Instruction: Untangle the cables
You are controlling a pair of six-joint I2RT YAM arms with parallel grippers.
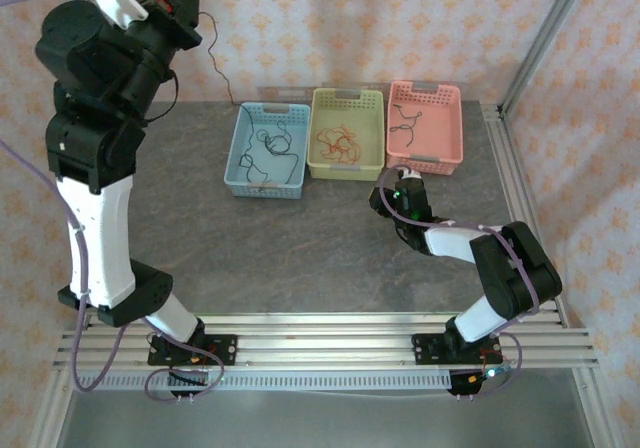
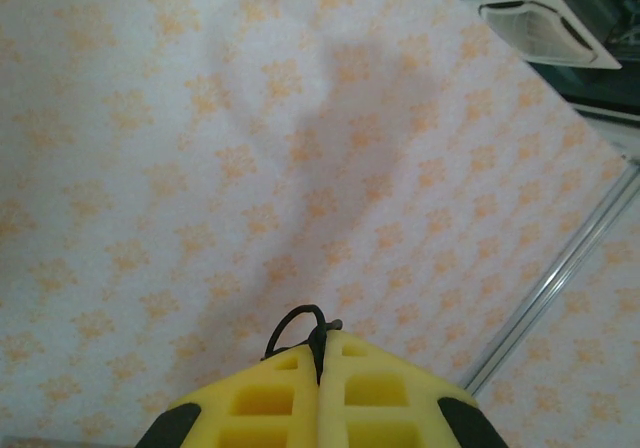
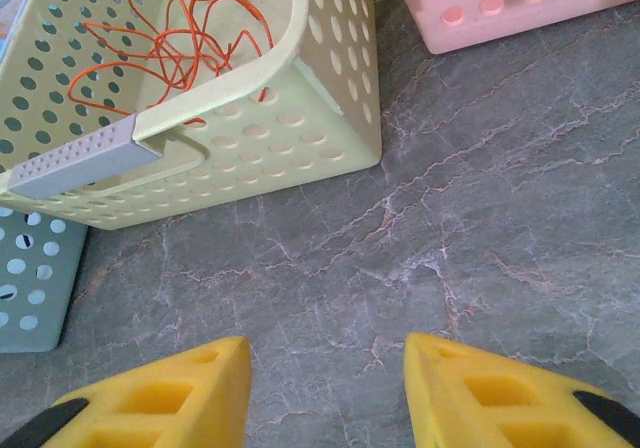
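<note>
Left arm reared high above counter (image 1: 300,258), left claw (image 2: 322,353) pinched together on black cable (image 2: 287,318), strand dangling toward blue basket (image 1: 262,190). Other black cables (image 1: 272,143) lie inside blue basket; orange-red cables (image 3: 190,18) in yellow-green basket (image 3: 330,98); dark cable (image 1: 405,118) in pink basket (image 1: 425,163). Right claw (image 3: 325,368) low over counter, just before yellow-green basket, jaws apart, nothing between.

Bright, soft, even light from above. A broad grey shadow (its edges blurred) lies on the wall (image 2: 340,88). The table (image 3: 480,198) is sharp, its veins crisp; the right gripper (image 3: 322,343), close to the lens, looks slightly soft.
</note>
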